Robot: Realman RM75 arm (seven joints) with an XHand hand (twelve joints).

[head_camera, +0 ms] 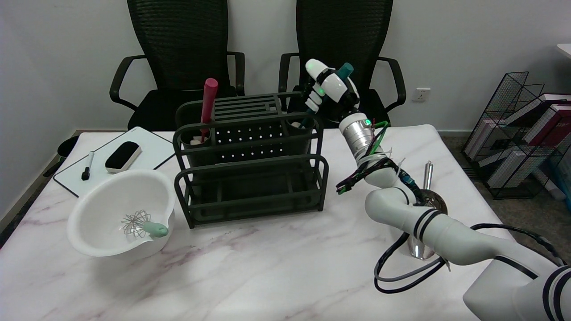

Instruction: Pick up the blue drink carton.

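Note:
I see no blue drink carton anywhere in the head view. My right hand (329,88) is raised over the back right corner of the dark dish rack (250,178). It grips a teal-handled utensil (345,69): the handle end sticks up out of the hand, and the lower end points down toward the rack's right cup (298,125). The tip of the utensil is hidden by the fingers and the cup's rim.
A red-handled utensil (208,100) stands in the rack's left cup. A white bowl (102,214) holding a whisk (145,225) sits front left, with a whiteboard (147,142), eraser (122,156) and marker (87,167) behind it. A metal scoop (429,191) lies under my arm. Two chairs stand behind the table.

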